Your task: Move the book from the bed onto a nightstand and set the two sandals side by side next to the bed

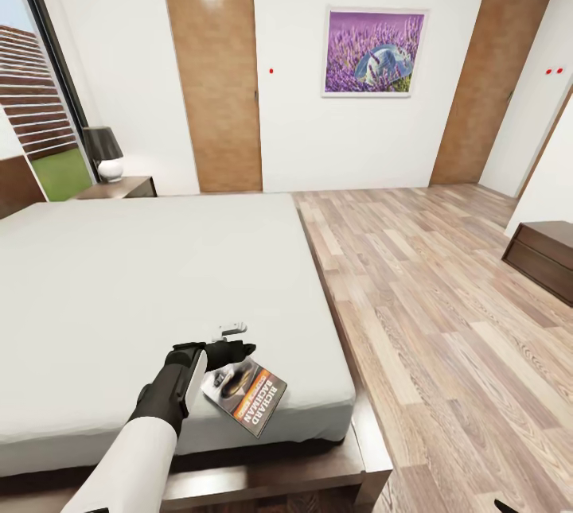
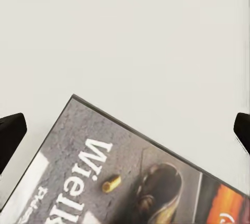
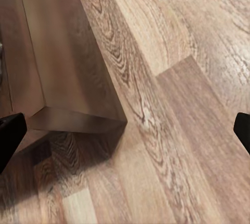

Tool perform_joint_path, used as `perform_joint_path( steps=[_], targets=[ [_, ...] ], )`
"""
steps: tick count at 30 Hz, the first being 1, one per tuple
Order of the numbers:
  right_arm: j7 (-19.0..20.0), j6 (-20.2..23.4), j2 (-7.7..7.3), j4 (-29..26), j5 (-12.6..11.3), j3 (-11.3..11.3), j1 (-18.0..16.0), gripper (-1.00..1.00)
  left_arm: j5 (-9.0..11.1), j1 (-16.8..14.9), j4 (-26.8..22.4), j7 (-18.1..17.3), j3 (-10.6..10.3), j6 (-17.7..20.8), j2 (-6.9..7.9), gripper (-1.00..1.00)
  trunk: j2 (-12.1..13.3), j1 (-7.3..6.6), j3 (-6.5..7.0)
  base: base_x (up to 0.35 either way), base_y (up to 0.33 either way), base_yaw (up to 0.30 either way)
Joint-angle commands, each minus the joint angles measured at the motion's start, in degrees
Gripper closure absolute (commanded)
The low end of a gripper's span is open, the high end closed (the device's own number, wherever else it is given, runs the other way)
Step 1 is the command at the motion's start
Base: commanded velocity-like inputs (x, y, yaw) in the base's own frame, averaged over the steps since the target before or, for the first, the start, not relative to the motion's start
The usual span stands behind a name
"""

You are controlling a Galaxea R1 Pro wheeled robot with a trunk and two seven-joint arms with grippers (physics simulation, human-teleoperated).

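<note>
White mattress carrying the book close to the bed's foot-end corner on the floor side, cover up, lying askew to both edges. Reaching in over the foot edge with the left gripper, jaws released and spread wide, one dark fingertip showing at each margin of the left wrist view and the book's upper corner lying between them, nothing gripped yet. Hovering just at the book's inner end, probably lining up to straddle the thin cover; lying flat on soft bedding, likely needing an edge worked up or a slide toward the mattress edge before any pinch.

Hanging low beside the bed with the right gripper, jaws likewise released and empty, looking down on plank floor and the corner of the dark wooden frame.

Standing at the far head corner: a nightstand with a dark-shaded lamp taking part of its top, so leaving limited room for the book. Lying well apart from the book, the whole length of the bed between them. Sitting against the right-hand wall: a low dresser, not a target. Open floor along the bed's side, nothing blocking that route.
</note>
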Motion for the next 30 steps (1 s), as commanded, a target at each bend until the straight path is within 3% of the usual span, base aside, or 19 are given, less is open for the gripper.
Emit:
perform_joint_path(
  steps=[1,30],
  targets=[
    [0.20,-0.53,-0.03,0.30,-0.48,0.50,-0.12,-1.00,-0.61,-0.04,-0.08,-0.53,0.36,0.23,-0.09,-1.00,0.39,-0.23,0.13,0.000,0.000,0.000],
    [0.20,-0.44,-0.10,0.32,-0.52,0.41,-0.12,-1.00,-0.61,-0.04,-0.08,-0.53,0.36,0.23,-0.09,-1.00,12.02,-6.60,5.33,0.000,0.000,0.000]
  ],
)
